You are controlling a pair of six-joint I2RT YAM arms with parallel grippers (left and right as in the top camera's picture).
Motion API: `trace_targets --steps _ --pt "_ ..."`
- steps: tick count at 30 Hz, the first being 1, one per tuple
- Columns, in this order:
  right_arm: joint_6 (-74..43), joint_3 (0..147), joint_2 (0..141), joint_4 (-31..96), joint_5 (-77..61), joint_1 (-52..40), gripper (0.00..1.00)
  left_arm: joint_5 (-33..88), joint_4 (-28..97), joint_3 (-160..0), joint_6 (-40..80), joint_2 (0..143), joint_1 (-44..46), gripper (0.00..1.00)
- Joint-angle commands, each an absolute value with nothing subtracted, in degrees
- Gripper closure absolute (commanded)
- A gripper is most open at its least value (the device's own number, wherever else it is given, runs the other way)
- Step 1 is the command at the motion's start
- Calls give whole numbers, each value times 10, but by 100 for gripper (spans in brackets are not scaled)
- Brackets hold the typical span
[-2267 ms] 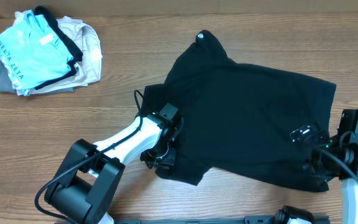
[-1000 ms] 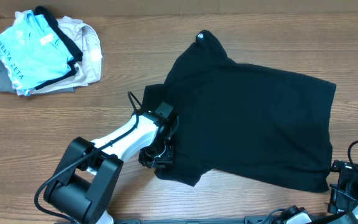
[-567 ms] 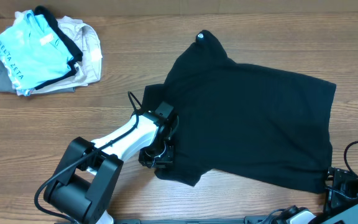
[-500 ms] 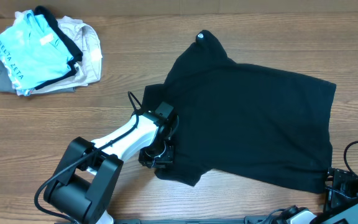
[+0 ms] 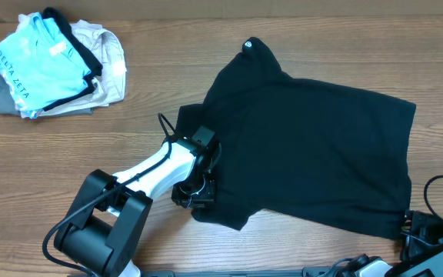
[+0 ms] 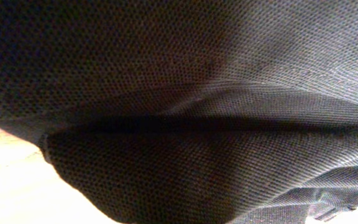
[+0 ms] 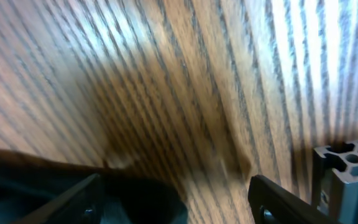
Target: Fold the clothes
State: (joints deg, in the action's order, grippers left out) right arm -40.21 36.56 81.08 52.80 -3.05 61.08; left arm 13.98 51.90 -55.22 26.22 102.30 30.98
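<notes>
Since pinched only at its left edge by the shut left tool (image 5: 194, 191), could drag askew or bunch if pulled alone: so judged of the shirt (image 5: 314, 146), lying spread over the middle and right of the bench (image 5: 91, 154), well apart from the garment pile (image 5: 52, 65) at the far left. Could also miss on the other side: right tool (image 7: 174, 190) at the near right corner, jaws wide over bare wood, holding nothing, dark hem reaching only partway in between the fingers. May catch air or scrape the bench if closed here. Hard to read: left wrist view filled with black cloth, no fingers showing; right wrist view blurred; right arm mostly cut off overhead.
</notes>
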Motion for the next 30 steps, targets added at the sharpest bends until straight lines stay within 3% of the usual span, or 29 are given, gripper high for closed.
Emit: trace_targets --steps 1,14,20,25,26,28,30 --pt "-390 338 811 509 -63 611 25 121 507 -540 268 1041 303 95" --pt "-371 324 811 474 -76 611 39 121 507 -540 268 1041 303 95" --pt "-371 363 811 510 -78 611 73 121 507 -540 268 1041 303 96" --pt "-366 371 811 522 -78 611 73 121 507 -540 268 1041 303 96" --pt "-366 371 811 524 -78 611 76 121 507 -540 268 1041 303 96" --pt "-366 371 811 526 -79 611 96 121 507 -540 268 1041 303 96" --pt "-366 372 811 529 -87 611 96 121 509 -540 268 1041 303 96"
